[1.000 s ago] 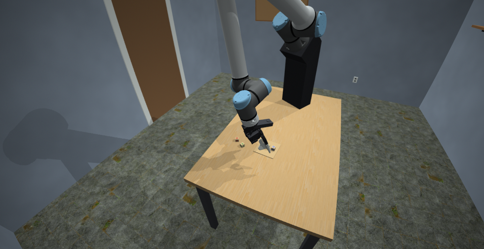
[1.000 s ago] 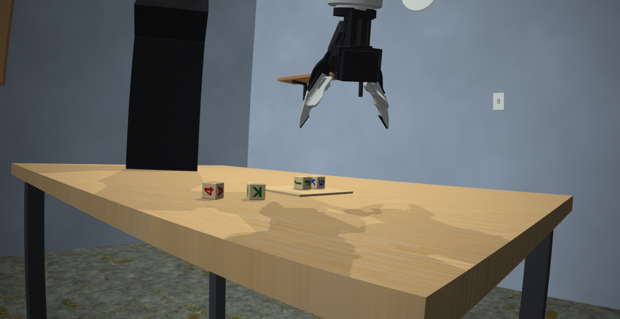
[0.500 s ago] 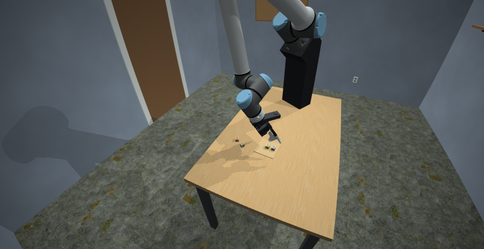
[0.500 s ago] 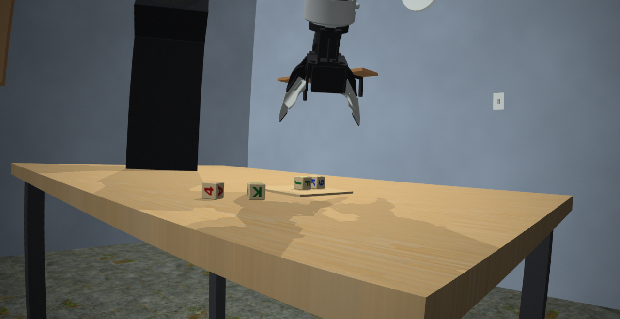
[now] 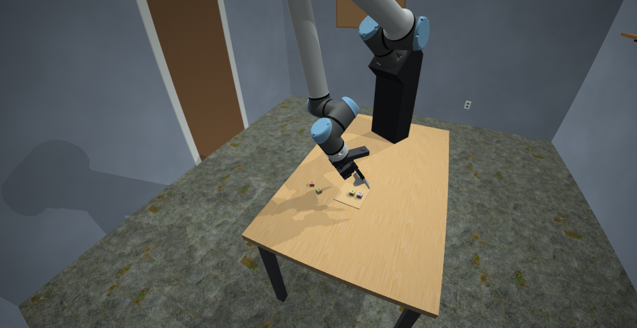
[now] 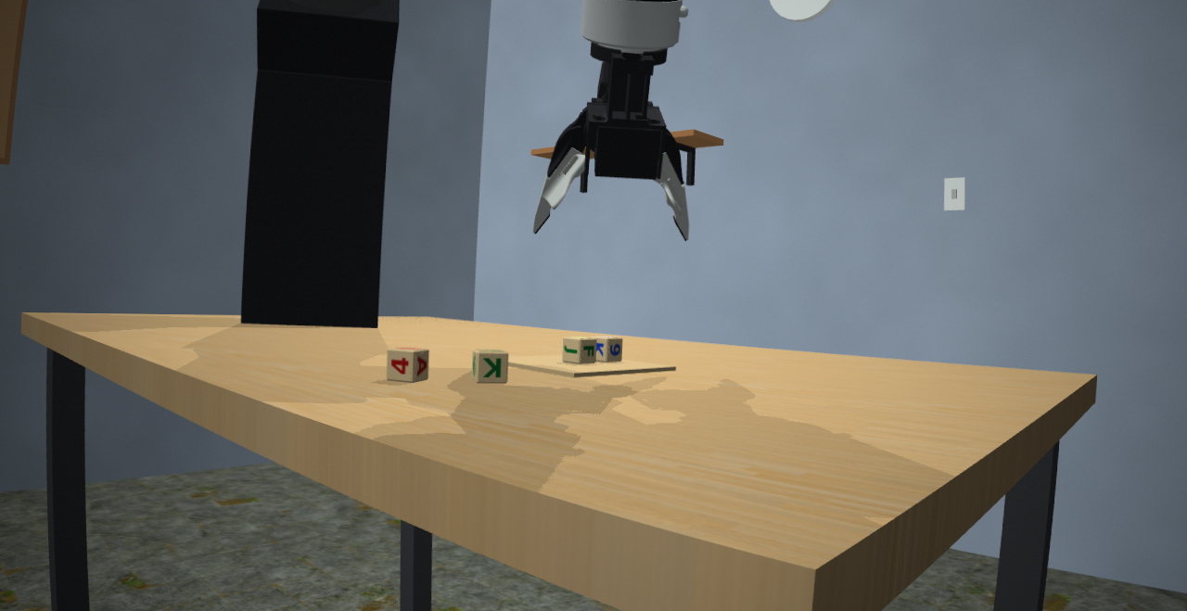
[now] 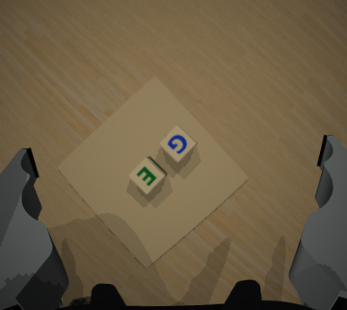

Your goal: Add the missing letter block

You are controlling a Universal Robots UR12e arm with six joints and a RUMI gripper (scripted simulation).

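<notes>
A thin tan mat (image 7: 153,171) lies on the table and also shows in the top view (image 5: 351,197) and the exterior view (image 6: 593,367). On it sit two blocks side by side: one with a blue G on top (image 7: 177,144) and one with a green E on top (image 7: 146,176). They also show in the exterior view, the green-lettered one (image 6: 579,349) and the blue-lettered one (image 6: 609,348). Two more blocks sit off the mat: one with red characters (image 6: 406,364) (image 5: 312,183) and one with green letters, a K on its side (image 6: 490,364) (image 5: 318,190). My gripper (image 6: 611,222) (image 5: 360,178) hangs open and empty well above the mat.
The black robot pedestal (image 6: 319,142) stands at the table's far end. The two off-mat blocks lie between the mat and the table's edge (image 5: 284,183). The arm's shadow falls across the table.
</notes>
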